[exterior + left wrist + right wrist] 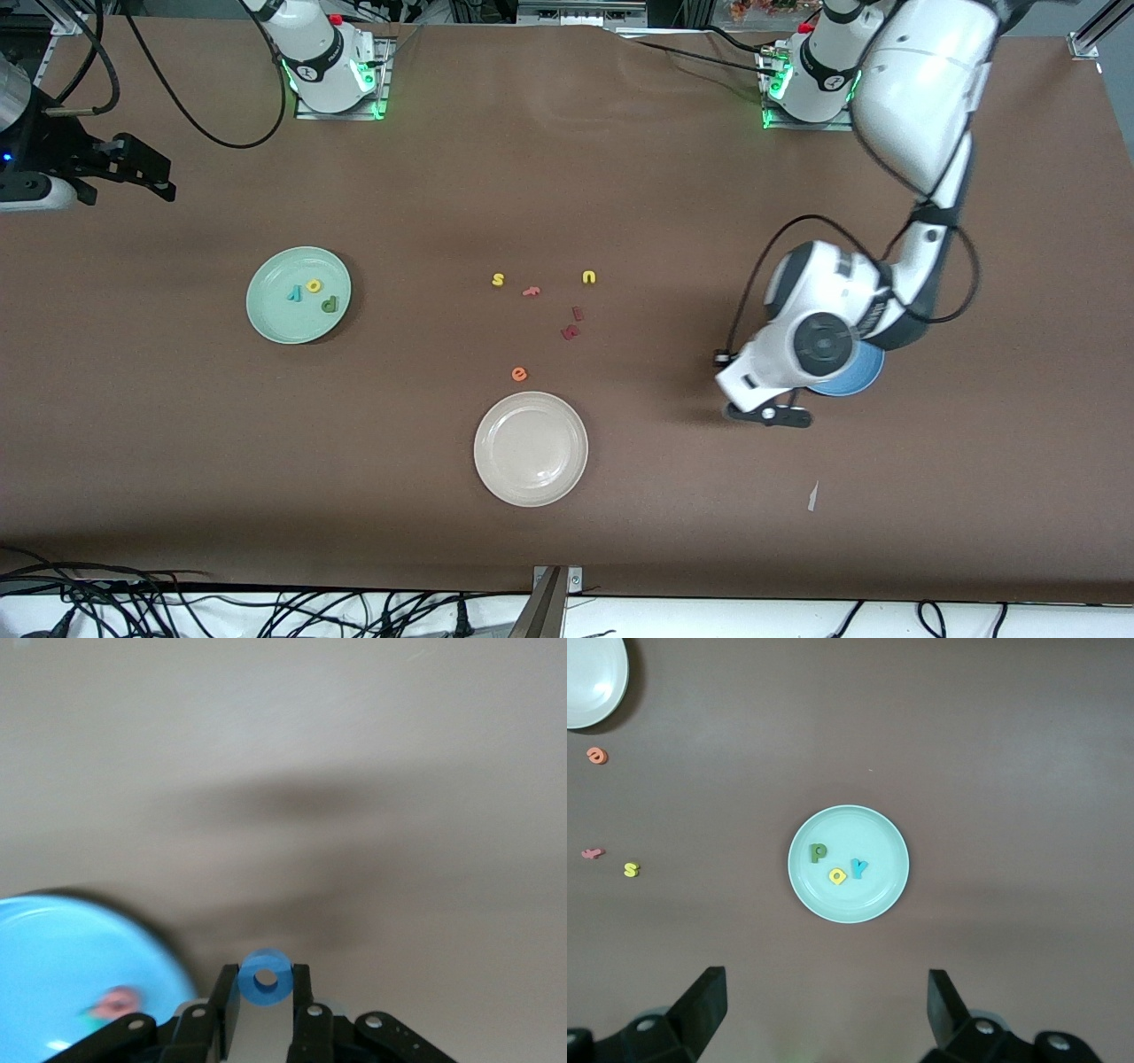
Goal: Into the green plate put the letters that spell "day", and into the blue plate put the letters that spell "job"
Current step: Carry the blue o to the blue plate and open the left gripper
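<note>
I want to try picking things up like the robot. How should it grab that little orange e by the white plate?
The orange e lies flat on the table, a bit farther from the camera than the white plate, with bare table all round. Best guess: come straight down from above with open fingers, one on each outer edge, and squeeze across its round body. It looks too flat to grab from the side.

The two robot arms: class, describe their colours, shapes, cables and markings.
Both arms have glossy white rounded shells with dark joint bands, green lights glowing at the bases, and black cables looping beside them. The left gripper and right gripper are black, two-fingered.
</note>
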